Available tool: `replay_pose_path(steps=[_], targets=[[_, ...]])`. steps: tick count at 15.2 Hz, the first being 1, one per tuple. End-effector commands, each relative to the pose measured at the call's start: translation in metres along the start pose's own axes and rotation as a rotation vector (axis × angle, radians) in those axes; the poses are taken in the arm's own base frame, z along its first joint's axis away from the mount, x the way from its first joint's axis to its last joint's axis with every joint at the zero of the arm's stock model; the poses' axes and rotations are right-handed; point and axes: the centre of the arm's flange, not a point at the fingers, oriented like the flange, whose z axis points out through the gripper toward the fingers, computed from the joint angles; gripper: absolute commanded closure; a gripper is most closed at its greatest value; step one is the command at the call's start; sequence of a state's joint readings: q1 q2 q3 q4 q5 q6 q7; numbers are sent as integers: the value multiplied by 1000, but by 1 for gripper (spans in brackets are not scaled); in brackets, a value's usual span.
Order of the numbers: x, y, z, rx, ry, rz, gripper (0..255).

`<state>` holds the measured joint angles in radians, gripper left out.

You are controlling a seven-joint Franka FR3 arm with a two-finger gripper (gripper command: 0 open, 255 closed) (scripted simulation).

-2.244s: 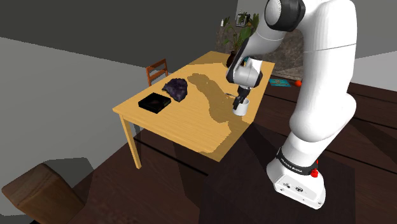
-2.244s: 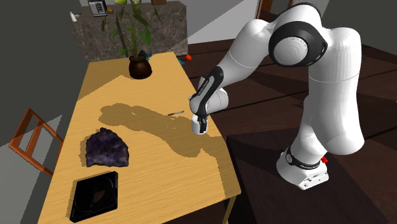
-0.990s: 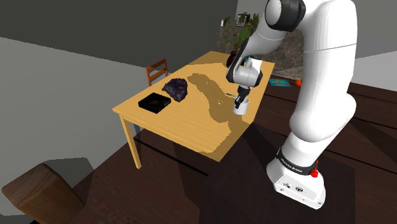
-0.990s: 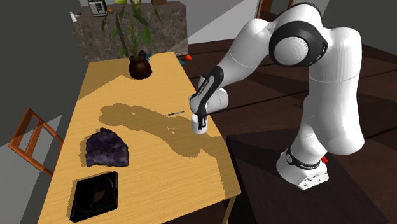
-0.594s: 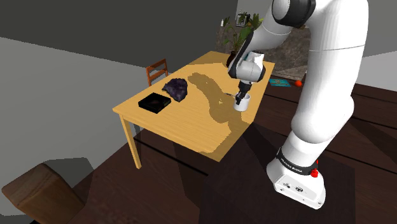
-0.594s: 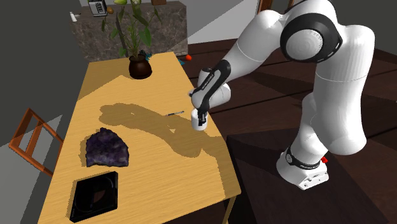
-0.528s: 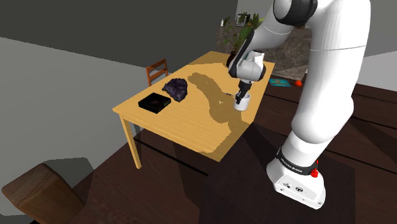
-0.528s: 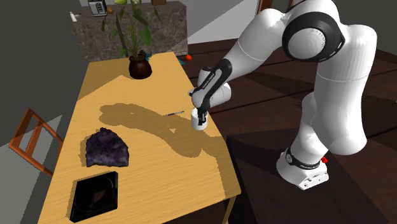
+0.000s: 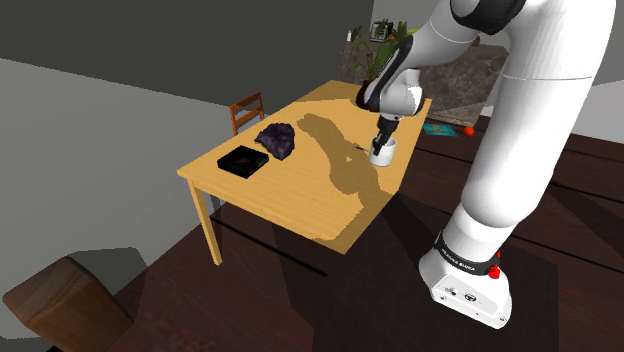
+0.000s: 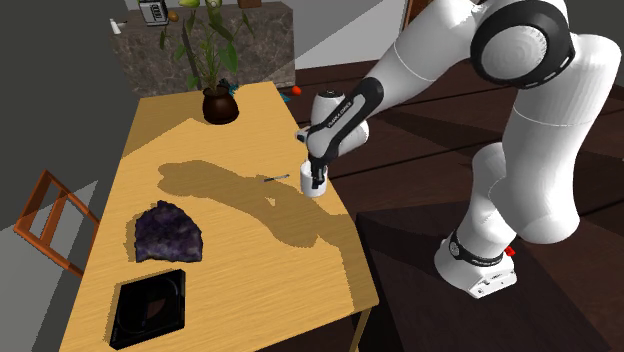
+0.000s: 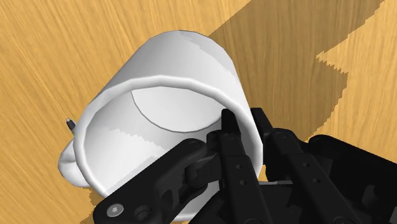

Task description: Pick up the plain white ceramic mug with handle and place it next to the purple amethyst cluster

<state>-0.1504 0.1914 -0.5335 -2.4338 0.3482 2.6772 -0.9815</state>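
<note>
One white mug [image 11: 172, 76], one purple crystal [image 10: 168, 233], one black tray [image 10: 150, 308]. Arm bent down over bench [image 10: 250, 290] edge, hand [image 11: 243, 124] clamping mug rim.

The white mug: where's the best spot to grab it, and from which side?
Its rim wall, from above, opposite the handle: the mug opens upward, so one finger fits inside, one outside. The gripper clasps it so.

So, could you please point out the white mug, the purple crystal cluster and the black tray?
white mug [image 11: 184, 63]: wrist view, on its outer side wall.
purple crystal cluster [image 10: 168, 233]: second exterior view, on its top middle.
black tray [image 10: 150, 282]: second exterior view, on the rim nearest the cluster.
</note>
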Motion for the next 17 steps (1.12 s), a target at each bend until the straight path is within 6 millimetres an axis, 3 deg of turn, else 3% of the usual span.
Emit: replay_pose_path(steps=[1,16,17], targets=[[1,0,-11,0,0,0,255],[10,2,-88,0,0,0,255],[21,-5,-87,0,0,0,255]])
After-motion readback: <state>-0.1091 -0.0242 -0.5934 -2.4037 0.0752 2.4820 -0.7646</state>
